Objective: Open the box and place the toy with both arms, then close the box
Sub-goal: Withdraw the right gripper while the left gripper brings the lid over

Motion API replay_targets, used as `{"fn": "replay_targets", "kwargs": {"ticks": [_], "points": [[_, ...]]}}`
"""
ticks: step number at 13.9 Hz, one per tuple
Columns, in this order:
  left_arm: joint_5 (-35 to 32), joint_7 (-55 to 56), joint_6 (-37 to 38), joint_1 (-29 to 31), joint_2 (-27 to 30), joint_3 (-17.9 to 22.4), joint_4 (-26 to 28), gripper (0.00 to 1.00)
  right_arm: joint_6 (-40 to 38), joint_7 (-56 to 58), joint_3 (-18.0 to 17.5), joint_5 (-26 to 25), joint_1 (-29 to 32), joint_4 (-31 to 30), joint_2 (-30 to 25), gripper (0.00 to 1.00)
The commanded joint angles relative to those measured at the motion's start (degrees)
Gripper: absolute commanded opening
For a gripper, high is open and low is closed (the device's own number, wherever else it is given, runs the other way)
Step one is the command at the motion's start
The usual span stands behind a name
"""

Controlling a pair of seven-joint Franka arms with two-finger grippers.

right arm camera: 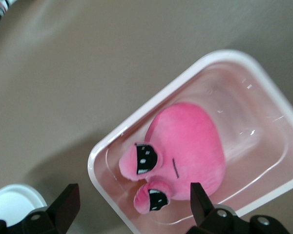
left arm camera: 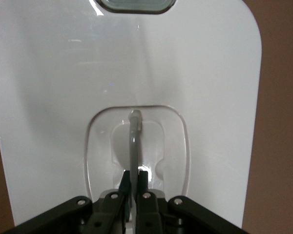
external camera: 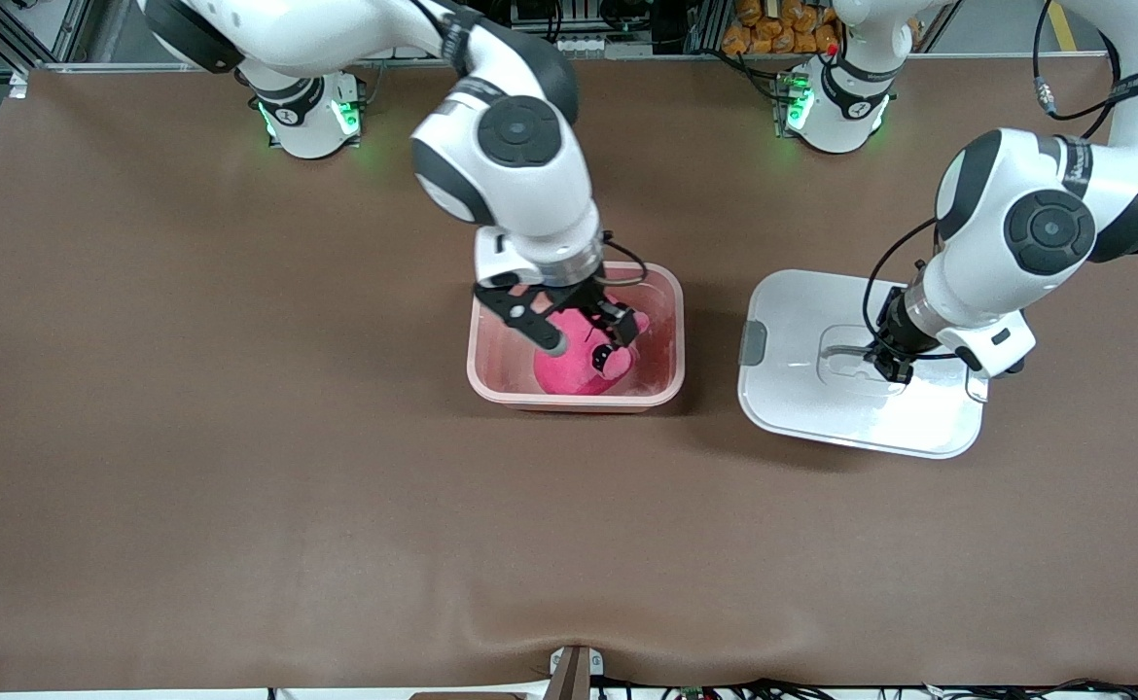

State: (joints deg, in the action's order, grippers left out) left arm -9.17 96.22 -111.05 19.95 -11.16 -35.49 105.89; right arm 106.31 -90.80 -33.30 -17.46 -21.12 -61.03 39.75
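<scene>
Left gripper [external camera: 888,367] pinches the lid's [external camera: 802,389] thin handle [left arm camera: 134,141], surely the place to lift that stiff, light, slick plastic. Right gripper [external camera: 584,335] hangs spread over the soft toy [external camera: 579,365], which lies below it in the box [external camera: 671,321].

Place: a robotics lab or test cell
Evidence: brown-covered table [external camera: 238,437], two bolted-down arm bases lit green [external camera: 308,117] (both at the far edge), aluminium framing [external camera: 5,34], loose cables [external camera: 1065,97] along the table's edge.

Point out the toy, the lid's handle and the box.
toy [right arm camera: 190,141], right wrist view, on its pink body.
handle [left arm camera: 134,141], left wrist view, on the grey bar in the lid's recess.
box [external camera: 674,321], front view, on its rim toward the left arm's side.
</scene>
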Motion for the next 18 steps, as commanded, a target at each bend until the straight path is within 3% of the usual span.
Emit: {"fn": "replay_targets", "kwargs": {"ticks": [1,4,9,18], "points": [[1.4,-0.2,3.2,0.5,1.1,-2.8,-3.1,0.0,-3.1,1.2,-5.5,0.4,7.6,-1.5,-3.5,1.0],[1.4,3.4,3.8,0.4,1.1,-6.5,-5.4,0.0,-8.1,6.3,-8.4,0.4,12.0,-1.5,-4.4,1.0],[0.7,11.1,3.7,-1.0,0.4,-11.8,-7.2,0.0,-14.9,15.8,-8.6,0.9,16.9,-1.5,-8.7,1.0],[-0.1,26.2,3.7,-12.0,-1.7,-11.9,-10.3,0.0,-25.6,43.0,-7.8,2.7,26.6,-1.3,-14.3,1.0]]}}
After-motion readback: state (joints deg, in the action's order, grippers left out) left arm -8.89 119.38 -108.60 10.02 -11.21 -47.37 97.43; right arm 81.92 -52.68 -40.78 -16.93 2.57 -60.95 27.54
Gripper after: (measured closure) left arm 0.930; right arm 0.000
